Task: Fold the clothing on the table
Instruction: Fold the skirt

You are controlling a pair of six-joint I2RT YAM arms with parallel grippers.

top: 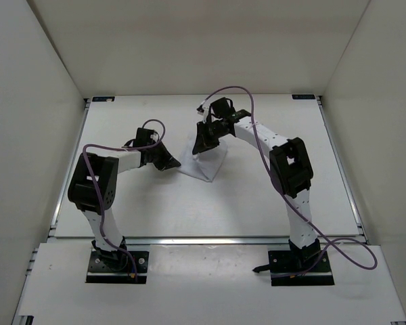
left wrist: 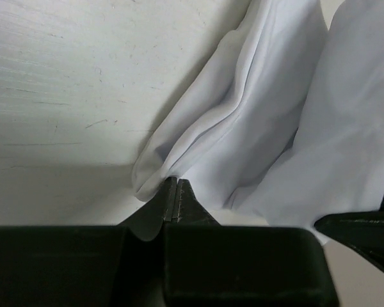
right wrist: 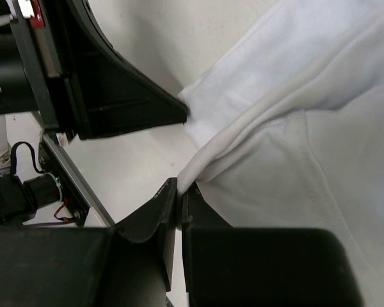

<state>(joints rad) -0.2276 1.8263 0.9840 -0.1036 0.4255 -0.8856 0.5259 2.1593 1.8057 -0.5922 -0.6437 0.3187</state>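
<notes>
Left gripper (left wrist: 173, 195): jaws pressed together, pinching a bunched edge of the thin, wrinkled white fabric clothing (left wrist: 275, 141) right at the tips. The rest of the cloth spreads ahead and to the right of these fingers, over the flat white rectangular table (left wrist: 64, 96).

Right gripper (right wrist: 179, 192): jaws closed too, with a folded hem nipped between the tips. The cloth runs up and to the right of them.

Overhead: the cloth lies mid-table, with the two sets of fingertips near each other at its left side.

The top camera is looking steeply down from high on the near side, taking in the whole bench (top: 189, 203). The wrist cameras are looking very closely along the left end effector (left wrist: 173, 185) and the right end effector (right wrist: 179, 190), and all three views are sharing the clothing (top: 206, 166).
</notes>
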